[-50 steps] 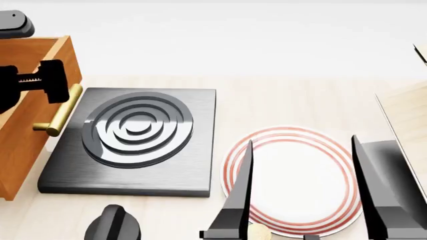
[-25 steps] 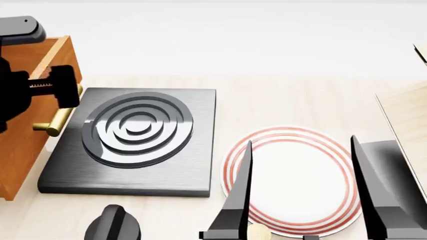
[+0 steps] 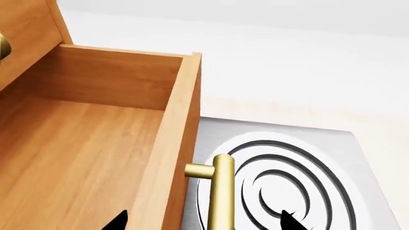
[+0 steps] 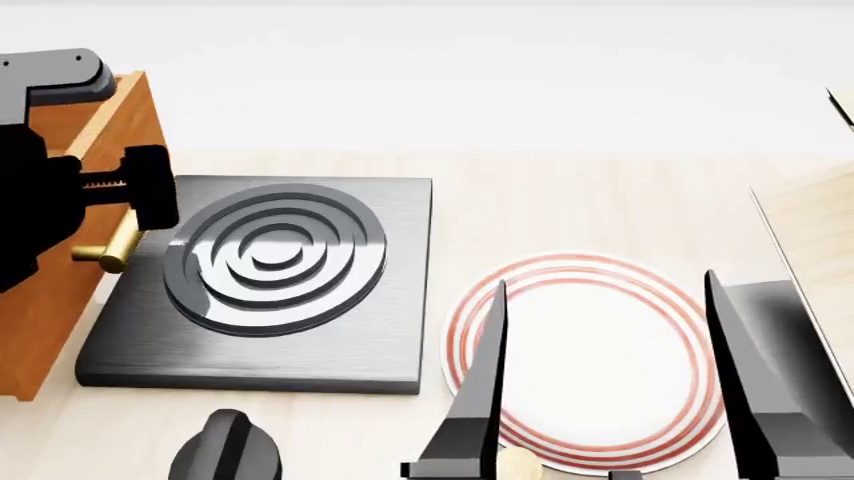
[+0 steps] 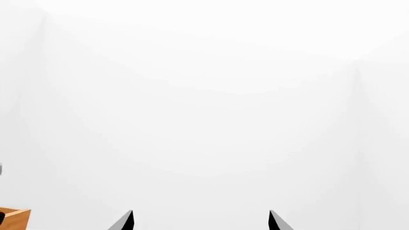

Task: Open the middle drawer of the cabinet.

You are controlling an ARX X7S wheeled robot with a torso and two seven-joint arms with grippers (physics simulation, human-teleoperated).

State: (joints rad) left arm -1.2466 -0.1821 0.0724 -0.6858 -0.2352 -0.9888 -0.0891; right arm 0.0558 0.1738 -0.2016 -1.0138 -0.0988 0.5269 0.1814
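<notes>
Swung rightward since a second ago: left gripper point(image 3: 203, 221), now hiding more of the handle point(image 3: 221, 191) in the head view than before.

Across the head view, a pale table point(image 4: 561, 200). At its left edge, the cabinet point(image 3: 26, 28), orange-brown, mostly cut off there. Only in the left wrist view: the middle drawer point(image 3: 83, 143) pulled out from the cabinet front, with bare wooden floor and walls seen from above, and a sliver of a second brass handle point(image 3: 3, 48) on the cabinet face above it.

Just beside the drawer front, a dark square stove plate point(image 4: 387, 300) with ringed coils. Brass handle overhanging its near edge in both views. To the right of that, well apart from the cabinet, a white plate point(image 4: 587, 350) with red rings. At the far right edge, a pale wooden rack point(image 4: 814, 230), partly cut off. At the bottom edge, a dark knob point(image 4: 227, 450).

Left jaws spread, tips to either side of the drawer front and handle in the wrist view, gripping nothing. Contact with the handle not clear from either view.

Right gripper point(image 5: 199, 221) spread wide too, holding nothing. Two dark fingers point(image 4: 481, 380) above the plate in the head view. From its own wrist camera, blank white and a corner of orange wood only.
</notes>
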